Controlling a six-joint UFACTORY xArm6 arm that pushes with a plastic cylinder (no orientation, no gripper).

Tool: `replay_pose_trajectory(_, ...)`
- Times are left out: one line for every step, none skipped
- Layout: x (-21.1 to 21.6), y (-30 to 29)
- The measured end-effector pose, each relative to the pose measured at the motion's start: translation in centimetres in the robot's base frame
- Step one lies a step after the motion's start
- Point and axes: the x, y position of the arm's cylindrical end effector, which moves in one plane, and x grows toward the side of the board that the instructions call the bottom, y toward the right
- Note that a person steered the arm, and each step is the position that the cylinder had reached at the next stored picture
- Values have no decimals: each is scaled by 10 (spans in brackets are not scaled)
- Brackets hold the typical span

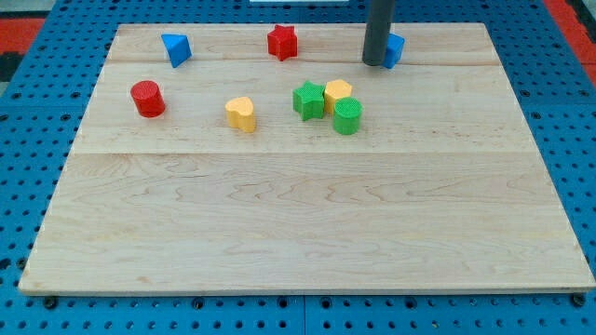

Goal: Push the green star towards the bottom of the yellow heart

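Observation:
The green star lies on the wooden board at the upper middle. It touches a yellow block on its right. The yellow heart lies to the star's left, a gap apart and slightly lower. My tip rests near the board's top edge, up and to the right of the star, well apart from it. It stands right against a blue block that is partly hidden behind the rod.
A green cylinder sits just below the yellow block. A red cylinder is at the left. A blue triangle block and a red star lie along the top. The board rests on a blue pegboard.

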Motion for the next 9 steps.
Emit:
replay_pose_trajectory(-1,25)
replay_pose_trajectory(-1,27)
replay_pose_trajectory(2,13)
replay_pose_trajectory(2,4)
replay_pose_trajectory(8,0)
replay_pose_trajectory(29,-25)
replay_pose_trajectory(48,-55)
replay_pose_trajectory(64,-101)
replay_pose_trajectory(128,-119)
